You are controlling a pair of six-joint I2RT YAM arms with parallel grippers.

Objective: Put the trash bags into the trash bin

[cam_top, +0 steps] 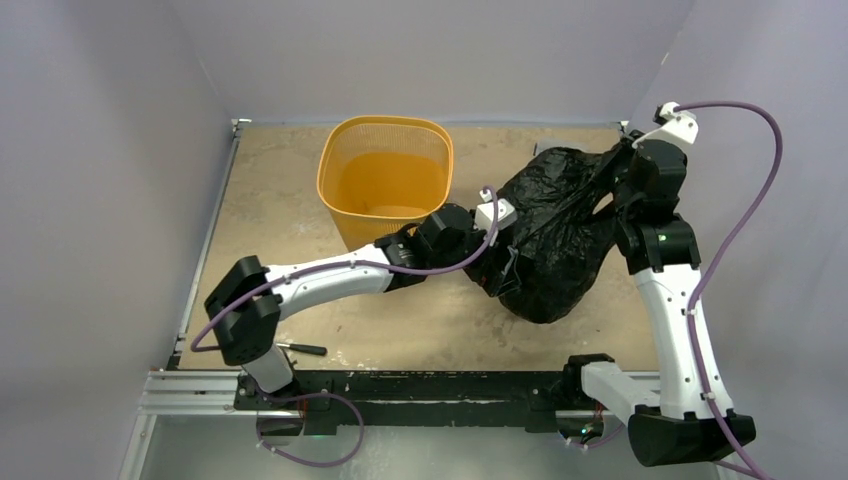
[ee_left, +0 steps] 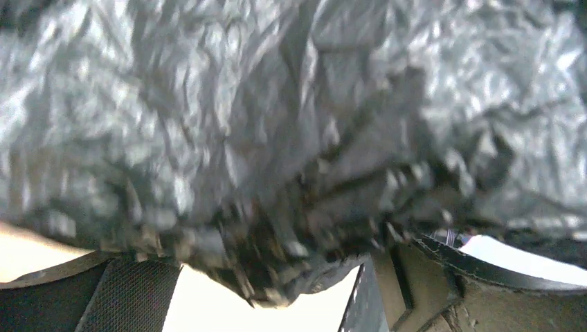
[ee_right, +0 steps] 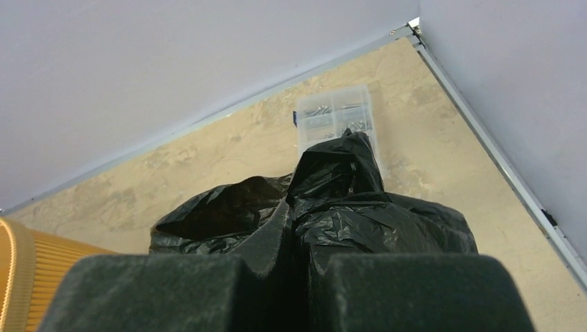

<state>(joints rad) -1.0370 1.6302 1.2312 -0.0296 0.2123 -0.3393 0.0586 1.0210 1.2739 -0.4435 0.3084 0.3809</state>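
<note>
The black trash bag (cam_top: 555,235) hangs bulging over the table to the right of the orange mesh trash bin (cam_top: 385,180), which stands upright. My right gripper (cam_top: 622,165) is shut on the bag's top right; in the right wrist view the pads (ee_right: 208,290) meet with film (ee_right: 374,221) pinched between them. My left gripper (cam_top: 503,268) is pushed into the bag's left side. In the left wrist view blurred film (ee_left: 291,138) fills the frame. A crumpled fold hangs between the fingers (ee_left: 131,297), which stand wide apart.
A small clear plastic box (ee_right: 336,117) lies behind the bag near the far right corner. The bin's edge shows in the right wrist view (ee_right: 28,277). A black tool (cam_top: 305,349) lies by the left arm's base. Walls close in the far and side edges.
</note>
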